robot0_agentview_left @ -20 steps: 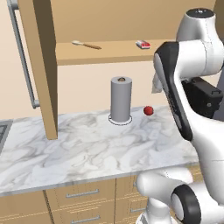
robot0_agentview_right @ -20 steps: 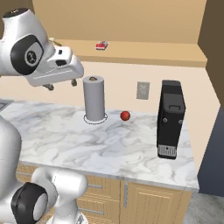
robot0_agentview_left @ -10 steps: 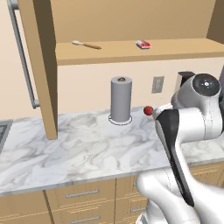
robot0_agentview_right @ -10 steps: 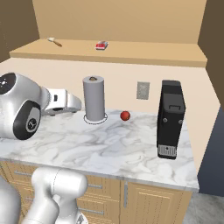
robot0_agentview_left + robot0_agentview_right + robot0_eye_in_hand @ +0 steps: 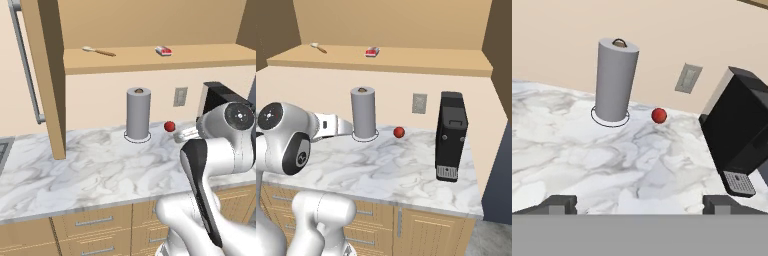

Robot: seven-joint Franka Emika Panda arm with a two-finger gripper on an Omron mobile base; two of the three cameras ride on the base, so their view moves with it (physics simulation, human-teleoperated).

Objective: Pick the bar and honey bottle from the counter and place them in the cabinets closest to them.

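Hovering low over the counter (image 5: 577, 165), the gripper (image 5: 639, 202) is holding its jaws spread wide and empty. The bar (image 5: 372, 52) is lying on the cabinet (image 5: 406, 67) shelf far above and ahead, apparently already stowed.

Grey cylinder (image 5: 614, 80), red ball (image 5: 658, 115), black machine (image 5: 739, 140) line back wall; counter (image 5: 587, 160) front open

Place: a rendered home kitchen.
Counter: white marble counter (image 5: 90, 175) over light wooden drawers (image 5: 95, 221) with grey bar handles.
Above: tan wall cabinets (image 5: 150, 59) with an open shelf.
Appliance: black coffee machine (image 5: 451, 135) beside a wall outlet (image 5: 419, 103).
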